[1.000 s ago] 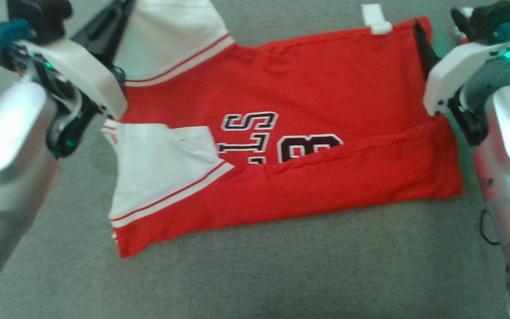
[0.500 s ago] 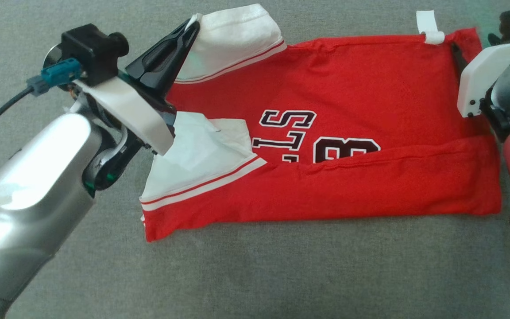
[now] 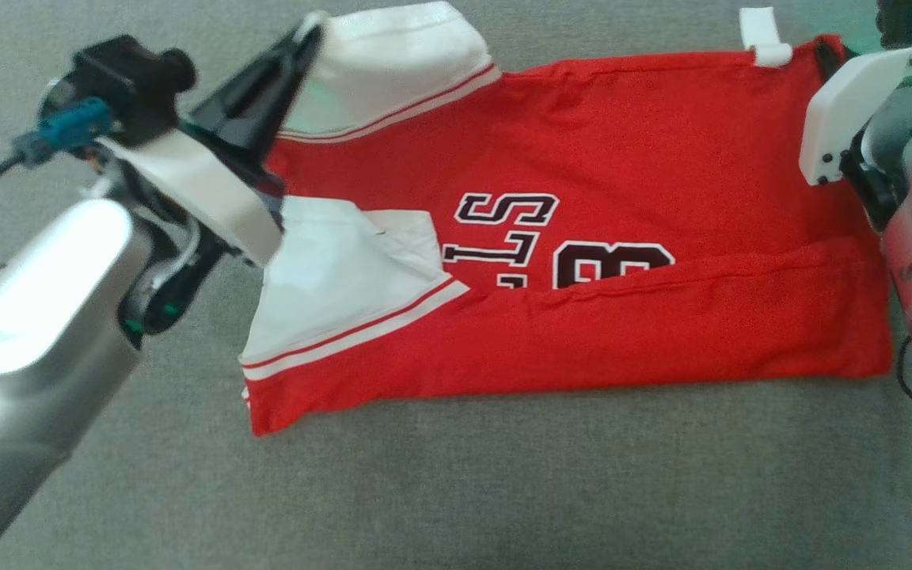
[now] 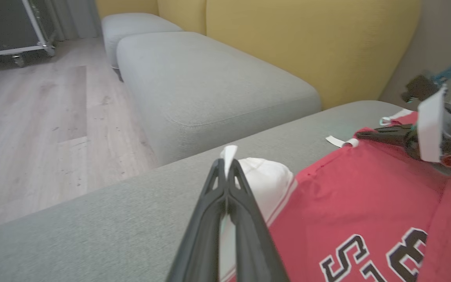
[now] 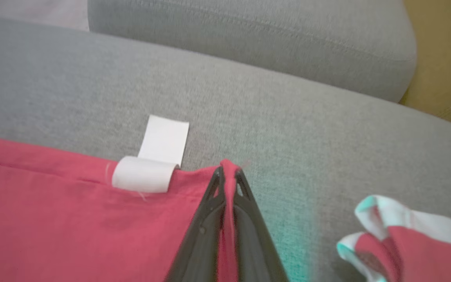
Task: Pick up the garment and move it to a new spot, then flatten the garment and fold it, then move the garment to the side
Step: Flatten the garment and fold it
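The garment is a red jersey with white sleeves and black lettering, lying sideways on a grey cushion with its near long edge folded up over the number. My left gripper is shut on the far white sleeve, pinched between the fingertips. At the far right corner, my right gripper is shut on the red hem beside a white label. The near white sleeve lies flat on the jersey.
The grey cushion spreads wide in front of the jersey. Another red and white cloth lies to the right. Beyond are further grey cushions, a yellow backrest and a wooden floor.
The right gripper has shut on the jersey's far hem corner. The head camera has shifted, bringing the left arm and gripper fully into the picture; the left grip on the sleeve stays.
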Robot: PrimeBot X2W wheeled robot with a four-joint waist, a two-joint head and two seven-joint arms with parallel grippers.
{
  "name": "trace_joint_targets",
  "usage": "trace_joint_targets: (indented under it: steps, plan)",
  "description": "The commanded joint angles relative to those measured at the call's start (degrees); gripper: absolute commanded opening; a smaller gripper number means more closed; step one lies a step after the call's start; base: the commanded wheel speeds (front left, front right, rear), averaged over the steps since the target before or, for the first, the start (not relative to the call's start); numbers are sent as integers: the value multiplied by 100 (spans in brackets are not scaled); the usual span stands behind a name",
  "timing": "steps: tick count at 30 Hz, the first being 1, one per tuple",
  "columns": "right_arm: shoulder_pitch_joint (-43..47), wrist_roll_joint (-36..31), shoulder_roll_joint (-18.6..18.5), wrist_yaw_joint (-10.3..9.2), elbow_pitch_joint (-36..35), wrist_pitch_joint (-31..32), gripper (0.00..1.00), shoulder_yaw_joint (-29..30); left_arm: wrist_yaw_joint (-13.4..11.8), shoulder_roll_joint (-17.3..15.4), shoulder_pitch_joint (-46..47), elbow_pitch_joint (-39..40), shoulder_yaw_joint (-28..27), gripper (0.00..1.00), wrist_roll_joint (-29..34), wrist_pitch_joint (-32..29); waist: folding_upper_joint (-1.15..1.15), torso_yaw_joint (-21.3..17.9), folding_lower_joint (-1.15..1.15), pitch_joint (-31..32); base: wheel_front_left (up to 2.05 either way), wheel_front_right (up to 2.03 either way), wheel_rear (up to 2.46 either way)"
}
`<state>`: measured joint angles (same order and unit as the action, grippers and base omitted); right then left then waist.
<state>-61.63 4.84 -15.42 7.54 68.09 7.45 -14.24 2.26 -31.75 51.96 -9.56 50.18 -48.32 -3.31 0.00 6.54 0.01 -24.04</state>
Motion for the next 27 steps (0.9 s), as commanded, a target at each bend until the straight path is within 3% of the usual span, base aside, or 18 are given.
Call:
trace_joint_targets:
  steps: [1,12,22,27]
  plan:
    - [-113,139,94,-5,-155,-283,0,-41,-59,-319,190,-16,-391,0,8,97,0,-87,-1,63,0,0,0]
    - [-608,1210,511,-5,-418,-1130,0,-196,-163,-474,906,-1426,-901,0,193,756,0,-480,-1,70,0,0,0]
    - [-1063,1785,601,-5,-289,-1496,0,-263,115,-60,1910,-2657,-878,0,563,1396,0,-536,-1,-55,0,0,0]
    - [-1065,1921,606,-5,-102,-1643,0,-373,298,180,1994,-3090,-738,0,628,1593,0,-477,-1,20,0,0,0]
